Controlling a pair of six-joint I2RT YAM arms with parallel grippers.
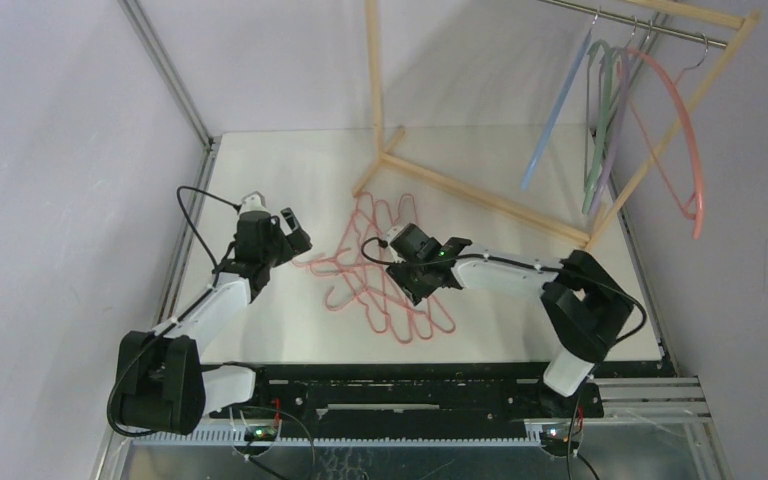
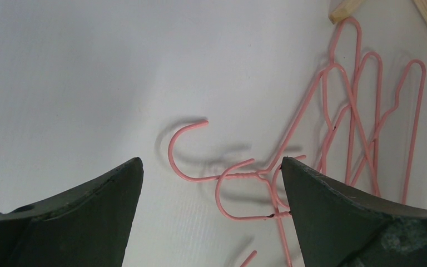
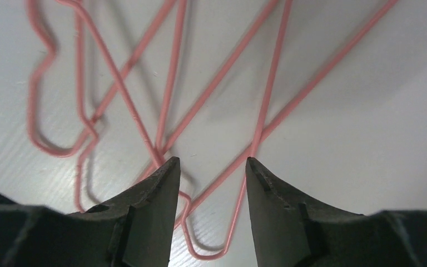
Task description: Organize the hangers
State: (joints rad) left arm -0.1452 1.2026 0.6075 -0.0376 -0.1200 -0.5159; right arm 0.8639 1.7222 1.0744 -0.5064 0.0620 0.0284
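Note:
Several pink wire hangers (image 1: 380, 275) lie tangled in a pile on the white table. My left gripper (image 1: 297, 240) is open at the pile's left edge. In the left wrist view it (image 2: 211, 161) stands wide open above two pink hooks (image 2: 170, 156), holding nothing. My right gripper (image 1: 418, 283) is low over the middle of the pile. In the right wrist view it (image 3: 212, 160) is open, with crossing pink wires (image 3: 266, 94) on the table below and between its fingers. Blue (image 1: 555, 110), grey-green (image 1: 600, 130), lilac (image 1: 615, 140) and salmon (image 1: 688, 140) hangers hang on the rail.
The pale wooden rack frame (image 1: 480, 195) stands at the back right of the table, its metal rail (image 1: 640, 20) at the top. A metal corner post (image 1: 165, 70) rises at the back left. Grey walls close in both sides.

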